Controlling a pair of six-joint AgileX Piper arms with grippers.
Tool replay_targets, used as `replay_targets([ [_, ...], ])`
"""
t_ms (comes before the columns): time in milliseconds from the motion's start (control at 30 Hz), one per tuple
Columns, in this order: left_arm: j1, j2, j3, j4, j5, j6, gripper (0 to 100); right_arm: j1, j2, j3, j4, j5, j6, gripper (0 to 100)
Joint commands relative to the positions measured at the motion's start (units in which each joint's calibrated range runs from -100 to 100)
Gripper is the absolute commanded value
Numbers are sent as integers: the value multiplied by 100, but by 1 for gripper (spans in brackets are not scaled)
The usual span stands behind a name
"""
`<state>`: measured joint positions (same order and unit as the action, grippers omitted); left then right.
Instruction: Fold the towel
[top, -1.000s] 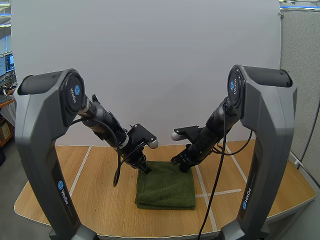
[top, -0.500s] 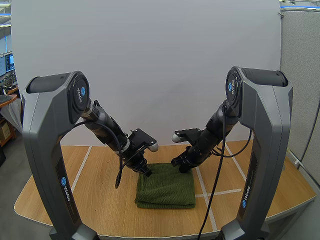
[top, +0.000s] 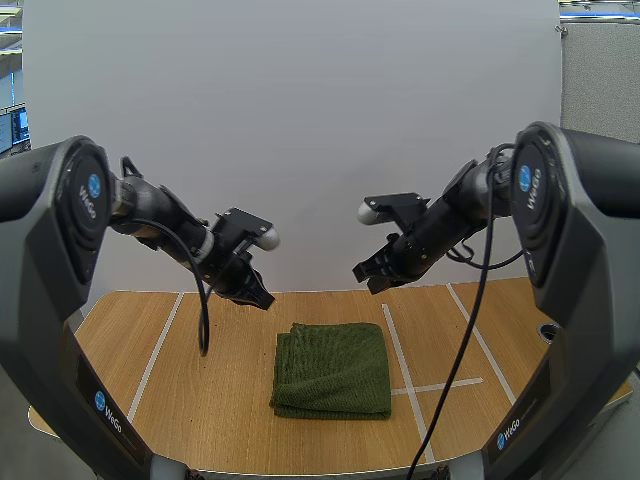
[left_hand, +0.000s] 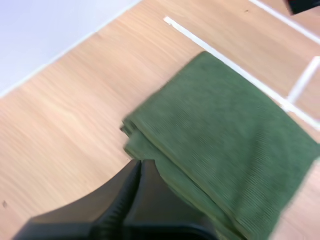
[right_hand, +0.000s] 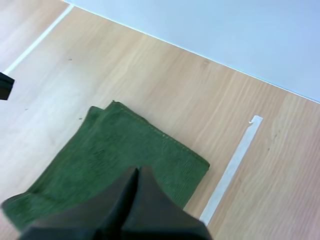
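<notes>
The left arm reaches in over the left part of the wooden table (top: 200, 390), and the left gripper (top: 264, 301) hangs in the air above the boards, up and to the left of the towel and well clear of it. In the left wrist view, the left gripper (left_hand: 141, 165) has its two black fingers pressed together into one dark wedge with nothing between them. The tip points down toward the towel's near corner.

A white tape line (top: 157, 340) runs across the table to the left of the towel.

The dark green towel (top: 335, 368) lies flat on the table, about midway between the two arms. It is folded into a rough square, and its stacked layers show along the left edge. The left wrist view shows the towel (left_hand: 225, 150) with those layered edges facing the left gripper.

The right gripper (top: 360, 272) hangs in the air up and to the right of the towel's far edge, not touching it. In the right wrist view, the right gripper (right_hand: 136, 170) is likewise closed tight on nothing, a single wedge above the towel (right_hand: 120, 155).

A second, long white tape line (top: 399, 350) runs just beside the towel's right edge.
</notes>
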<state>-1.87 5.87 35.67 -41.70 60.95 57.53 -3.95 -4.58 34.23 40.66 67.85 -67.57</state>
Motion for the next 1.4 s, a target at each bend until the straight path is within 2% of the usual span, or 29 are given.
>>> replay_targets([
  [0, 1068, -1110, 167, -85, 3206, -410, 0, -469, -2090, 32, -30, 2670, 172, 0],
  [67, 1160, -1097, 286, -53, 3353, -410, 3, -475, -2428, 84, -163, 3089, 263, 0],
  [167, 1261, -1097, 528, -44, 3530, -400, 23, -475, -2736, 310, -329, 3132, 361, 0],
  [200, 1257, -1097, 604, -44, 3575, -377, 37, -475, -2760, 387, -399, 3117, 387, 0],
  [333, 1257, -1097, 797, 16, 3642, -377, 82, -475, -2768, 804, -700, 2767, 428, 0],
  [400, 1257, -1097, 849, 19, 3626, -377, 93, -475, -2757, 1067, -858, 2282, 493, 0],
  [500, 1257, -1089, 948, 19, 3424, -377, 97, -475, -2744, 1508, -1066, 1309, 493, 0],
  [633, 1257, -963, 1001, 19, 3230, -433, 100, -475, -2500, 1940, -1243, 554, 493, 0],
  [1000, 1257, 187, 1003, -479, 3371, -287, 100, -489, -1104, 2009, -1286, -910, 483, 0],
  [1133, 1257, 678, 935, -785, 3371, -181, 100, -489, -569, 2009, -1200, -1407, 436, 0],
  [1367, 1257, 1278, 721, -1237, 3528, -70, 100, -489, 76, 1995, -641, -1939, 33, 0],
])
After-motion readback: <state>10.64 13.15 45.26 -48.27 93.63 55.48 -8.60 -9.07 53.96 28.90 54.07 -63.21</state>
